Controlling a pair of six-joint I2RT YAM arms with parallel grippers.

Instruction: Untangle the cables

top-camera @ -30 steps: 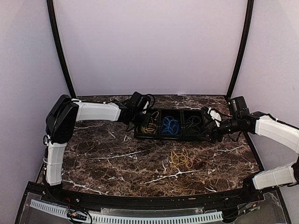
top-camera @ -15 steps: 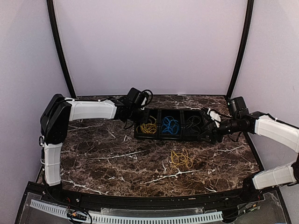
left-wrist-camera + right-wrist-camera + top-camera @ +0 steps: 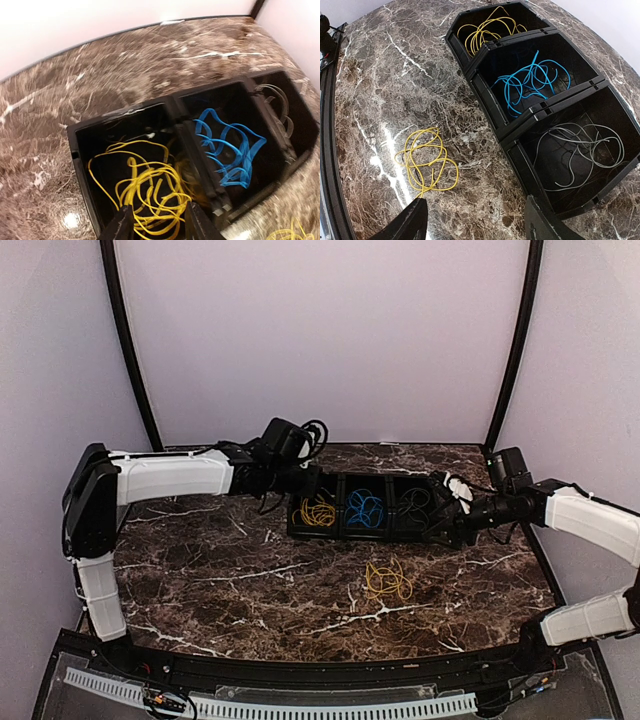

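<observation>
Step in hand: sorting looks almost done, judging by how things lie; one loose coil of thin yellow wire (image 3: pixel 426 162) has not yet joined the rest
Where the cables are: the black plastic three-compartment tray (image 3: pixel 517 152) sits near the far edge of the brown marble-patterned desk (image 3: pixel 250 580), about midway between its side edges; the loose coil lies on the bare desk, apart from the tray on the near-edge side and a little toward the right edge
How the cables look: the left compartment holds a bundle of thin yellow wire (image 3: pixel 150 190) in overlapping loops, the middle one a loop of thin blue wire (image 3: pixel 230 150) and the right one a few strands of thin grey wire (image 3: pixel 580 150); the loose coil is a small flat tangle of several crossing loops
Left gripper (image 3: pixel 159 226): narrowly parted and empty, hovering over the yellow compartment
Right gripper (image 3: pixel 476 222): spread wide with nothing between its fingers, at the right end of the tray
Next move: the right arm seems better placed; it would need to come down toward the near edge, pinch the coil where several loops cross, then lift it clear
Doubt: whether the tray's yellow loops are knotted or only overlapping cannot be told from these views
</observation>
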